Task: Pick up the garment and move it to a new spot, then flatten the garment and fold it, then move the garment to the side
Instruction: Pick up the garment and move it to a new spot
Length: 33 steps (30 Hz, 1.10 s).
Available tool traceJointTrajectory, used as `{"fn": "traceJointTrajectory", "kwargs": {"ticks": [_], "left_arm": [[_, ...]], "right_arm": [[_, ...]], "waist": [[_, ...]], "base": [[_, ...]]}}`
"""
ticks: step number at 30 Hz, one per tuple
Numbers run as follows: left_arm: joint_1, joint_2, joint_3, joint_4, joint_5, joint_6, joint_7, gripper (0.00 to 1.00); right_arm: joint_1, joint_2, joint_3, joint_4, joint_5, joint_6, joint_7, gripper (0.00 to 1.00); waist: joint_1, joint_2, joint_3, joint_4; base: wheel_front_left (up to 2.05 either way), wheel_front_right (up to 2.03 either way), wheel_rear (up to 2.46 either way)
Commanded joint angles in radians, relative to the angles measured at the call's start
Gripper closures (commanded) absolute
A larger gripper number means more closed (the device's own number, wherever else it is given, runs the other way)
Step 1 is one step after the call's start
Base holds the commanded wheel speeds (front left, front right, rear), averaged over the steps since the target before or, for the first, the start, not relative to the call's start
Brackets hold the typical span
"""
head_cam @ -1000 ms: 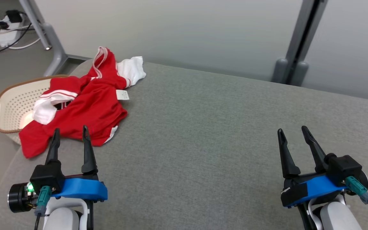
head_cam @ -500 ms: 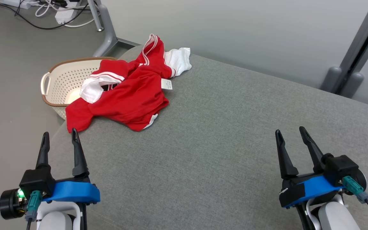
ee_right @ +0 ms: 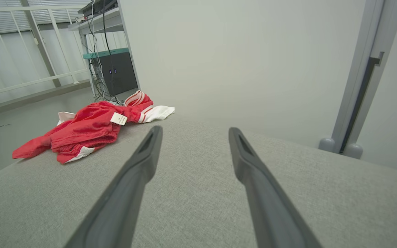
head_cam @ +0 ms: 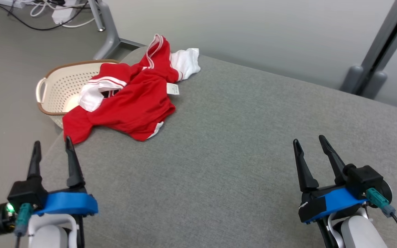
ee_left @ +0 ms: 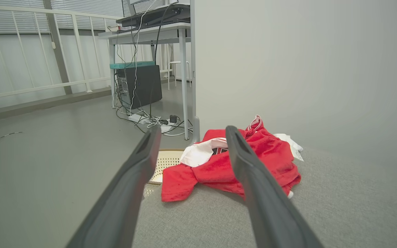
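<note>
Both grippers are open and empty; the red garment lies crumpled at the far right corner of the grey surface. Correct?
No: the head view shows the garment at the far left corner of the grey surface. The left gripper and right gripper are open and empty.

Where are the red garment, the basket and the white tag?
red garment [head_cam: 133,107], head view, middle of the red cloth
basket [head_cam: 56,86], head view, perforated inner wall
white tag [head_cam: 172,89], head view, its centre

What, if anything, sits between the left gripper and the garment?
Nothing visible does. The open left gripper points toward the garment, and bare grey cushion lies between them. The garment's left edge appears to overhang a basket beside the cushion, off the gripper's path.
</note>
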Motion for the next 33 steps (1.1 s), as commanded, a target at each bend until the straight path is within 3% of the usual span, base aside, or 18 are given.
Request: {"fn": "traceJointTrajectory", "kwargs": {"ticks": [1,6,15,27,33], "left_arm": [[-0.037,0.017,0.014,0.001,-0.006,-0.004,-0.003,0.0],[-0.118,0.054,0.041,0.017,-0.015,-0.017,-0.003,0.0],[-0.354,0.165,0.098,0.108,-0.044,-0.053,-0.003,0.0],[-0.619,0.354,0.124,0.406,-0.08,-0.108,0.077,0.0],[-0.689,0.393,0.088,0.568,-0.073,-0.124,0.15,0.0]], "right_arm": [[-0.018,-0.006,0.0,-0.002,-0.009,0.0,-0.004,0.0],[-0.036,-0.006,-0.006,-0.017,-0.038,0.0,-0.003,0.0],[-0.081,-0.006,-0.019,-0.099,-0.11,0.0,0.008,0.0],[-0.067,-0.02,-0.035,-0.304,-0.163,0.0,0.07,0.0],[-0.05,-0.032,-0.044,-0.372,-0.157,0.0,0.095,0.0]], "waist": [[0.0,0.0,0.009,-0.015],[0.0,0.0,0.049,-0.06],[0.0,0.0,0.187,-0.202],[0.0,0.0,0.338,-0.356],[0.0,0.0,0.387,-0.388]], "base": [[0.0,0.0,0.0],[0.0,0.0,0.0],[0.0,0.0,0.0],[0.0,0.0,0.0],[0.0,0.0,0.0]]}}
